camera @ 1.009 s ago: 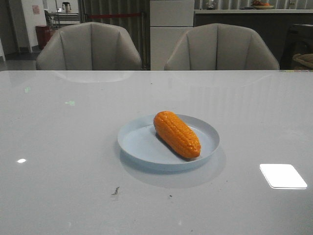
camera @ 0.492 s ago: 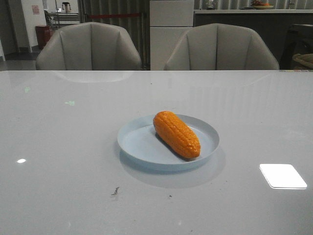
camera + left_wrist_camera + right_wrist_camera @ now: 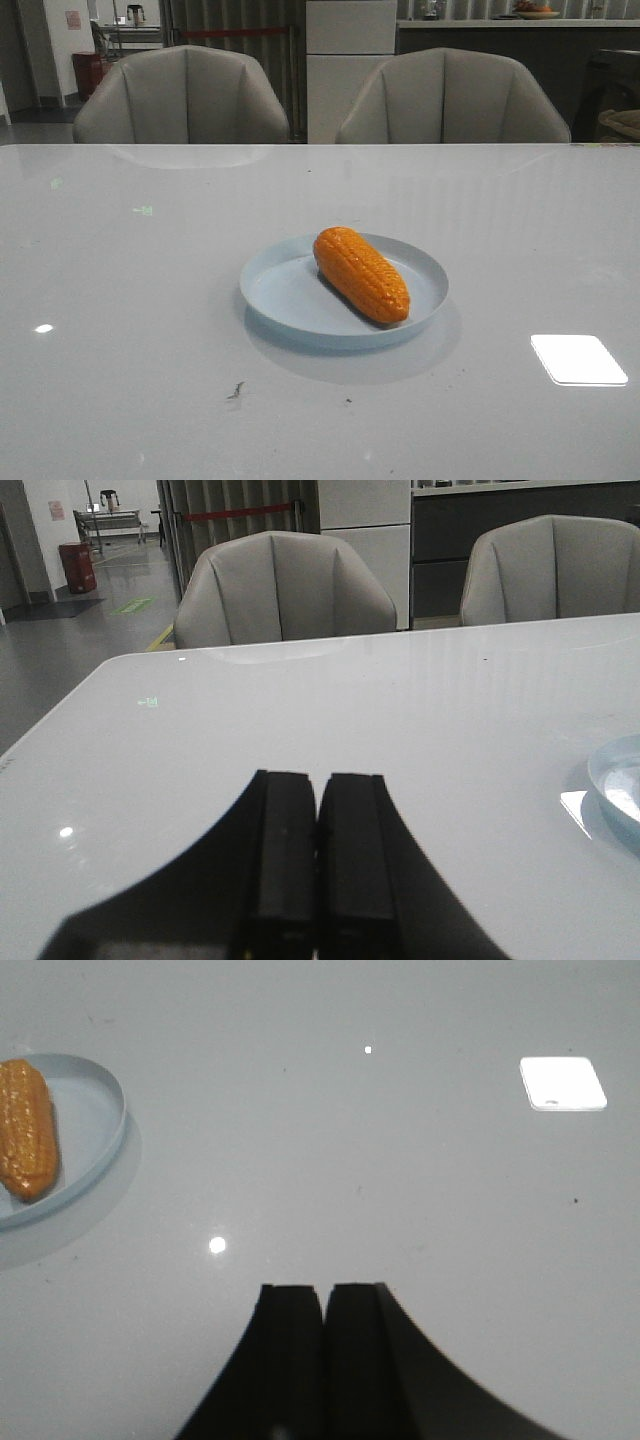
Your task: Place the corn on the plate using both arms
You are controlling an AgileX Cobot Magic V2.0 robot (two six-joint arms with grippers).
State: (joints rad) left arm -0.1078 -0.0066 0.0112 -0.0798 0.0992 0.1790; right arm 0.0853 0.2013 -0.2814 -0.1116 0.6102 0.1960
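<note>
Front view: I see the corn [image 3: 361, 273] lying on the plate [image 3: 290, 298], set diagonally across its right half, its near tip close to the rim. The plate sits mid-table [image 3: 120, 300] with bare glossy surface on every side; two grey chairs [image 3: 182, 96] stand beyond the far edge, and no arm shows.

Left wrist view: my left gripper [image 3: 318, 810] has its black fingers pressed together, nothing between them, over open tabletop. A sliver of the plate's rim [image 3: 612, 780] cuts in at the frame edge, well apart from the fingers.

Right wrist view: my right gripper [image 3: 324, 1305] is likewise pressed together and empty. The plate [image 3: 95, 1135] and corn [image 3: 26, 1140] lie well off to one side, with clear table between.
</note>
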